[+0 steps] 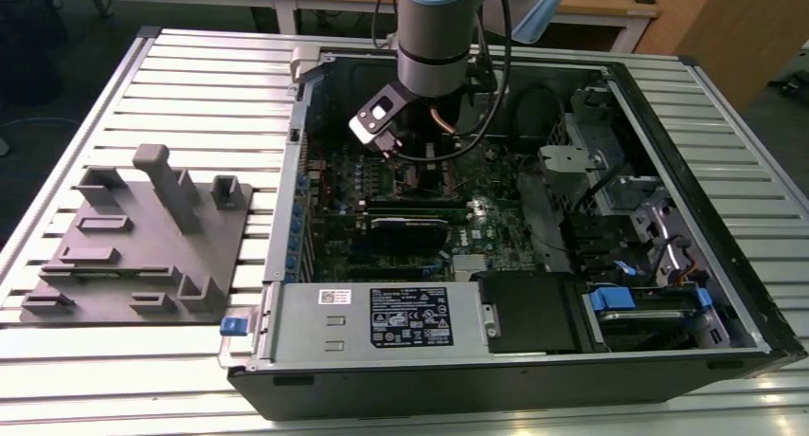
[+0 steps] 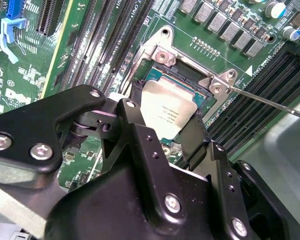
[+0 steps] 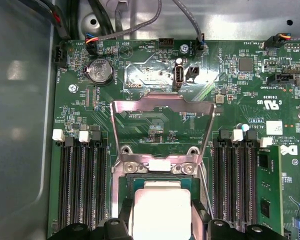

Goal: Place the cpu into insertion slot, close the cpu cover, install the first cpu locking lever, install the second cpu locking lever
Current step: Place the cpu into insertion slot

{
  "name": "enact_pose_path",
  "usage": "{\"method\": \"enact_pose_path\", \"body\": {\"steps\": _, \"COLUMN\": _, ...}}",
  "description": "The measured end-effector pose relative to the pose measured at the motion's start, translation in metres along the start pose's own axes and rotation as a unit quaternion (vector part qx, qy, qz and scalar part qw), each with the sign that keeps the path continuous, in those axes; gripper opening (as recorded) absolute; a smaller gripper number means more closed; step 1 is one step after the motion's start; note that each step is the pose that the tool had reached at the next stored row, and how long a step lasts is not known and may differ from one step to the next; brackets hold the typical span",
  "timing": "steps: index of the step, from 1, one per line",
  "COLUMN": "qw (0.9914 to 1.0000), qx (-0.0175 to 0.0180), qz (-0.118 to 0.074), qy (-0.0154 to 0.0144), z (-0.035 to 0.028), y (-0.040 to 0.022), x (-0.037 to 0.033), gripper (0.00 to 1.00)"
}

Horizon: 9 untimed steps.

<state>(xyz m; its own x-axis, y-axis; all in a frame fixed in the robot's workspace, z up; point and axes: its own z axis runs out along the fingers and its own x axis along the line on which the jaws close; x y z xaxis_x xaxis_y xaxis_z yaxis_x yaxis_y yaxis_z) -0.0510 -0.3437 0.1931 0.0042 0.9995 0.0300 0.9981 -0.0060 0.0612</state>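
**One chip pinched over an open socket**

Closest to my cameras, the gripper [image 2: 165,120] has its two black fingers [image 2: 135,117] pressed against opposite edges of the cpu [image 2: 167,107], whose silver top faces up. The chip sits directly over the insertion slot [image 2: 185,75]. I cannot tell whether it is seated or just above the pins.

Just beyond the slot, the cpu cover [image 3: 160,99] stands swung open, with green board showing through its window. A thin locking lever [image 2: 270,100] runs out from one corner of the socket frame. Long black memory slots [image 3: 80,190] flank the socket on both sides of the motherboard [image 3: 155,65].

Farther out, in the exterior view, the arm [image 1: 437,38] reaches down into the open computer case [image 1: 506,384]. The case lies on a slatted table [image 1: 189,85]. A grey fixture plate [image 1: 139,256] rests beside the case, toward the exterior view's left.
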Motion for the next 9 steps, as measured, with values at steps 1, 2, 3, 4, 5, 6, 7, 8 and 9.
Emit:
{"method": "enact_pose_path", "body": {"steps": 1, "qw": 1.0, "qx": 0.0, "qz": 0.0, "qy": 0.0, "z": 0.0, "y": 0.0, "x": 0.0, "gripper": 0.54}}
{"method": "enact_pose_path", "body": {"steps": 2, "qw": 1.0, "qx": -0.0001, "qz": 0.0, "qy": 0.0001, "z": 0.0001, "y": 0.0, "x": 0.0001, "gripper": 0.54}}
{"method": "enact_pose_path", "body": {"steps": 3, "qw": 1.0, "qx": -0.0001, "qz": 0.0, "qy": 0.0001, "z": 0.0001, "y": 0.0, "x": 0.0001, "gripper": 0.54}}
{"method": "enact_pose_path", "body": {"steps": 4, "qw": 1.0, "qx": -0.0001, "qz": 0.0, "qy": 0.0001, "z": 0.0001, "y": 0.0, "x": 0.0001, "gripper": 0.54}}
{"method": "enact_pose_path", "body": {"steps": 5, "qw": 1.0, "qx": -0.0001, "qz": 0.0, "qy": 0.0001, "z": 0.0001, "y": 0.0, "x": 0.0001, "gripper": 0.54}}
{"method": "enact_pose_path", "body": {"steps": 6, "qw": 1.0, "qx": -0.0001, "qz": 0.0, "qy": 0.0001, "z": 0.0001, "y": 0.0, "x": 0.0, "gripper": 0.54}}
{"method": "enact_pose_path", "body": {"steps": 7, "qw": 1.0, "qx": -0.0002, "qz": 0.0, "qy": 0.0003, "z": 0.0003, "y": 0.0, "x": 0.0001, "gripper": 0.54}}
{"method": "enact_pose_path", "body": {"steps": 8, "qw": 1.0, "qx": -0.0002, "qz": 0.0, "qy": 0.0003, "z": 0.0003, "y": 0.0001, "x": 0.0001, "gripper": 0.55}}
{"method": "enact_pose_path", "body": {"steps": 9, "qw": 1.0, "qx": -0.0002, "qz": 0.0, "qy": 0.0004, "z": 0.0003, "y": 0.0001, "x": 0.0001, "gripper": 0.61}}
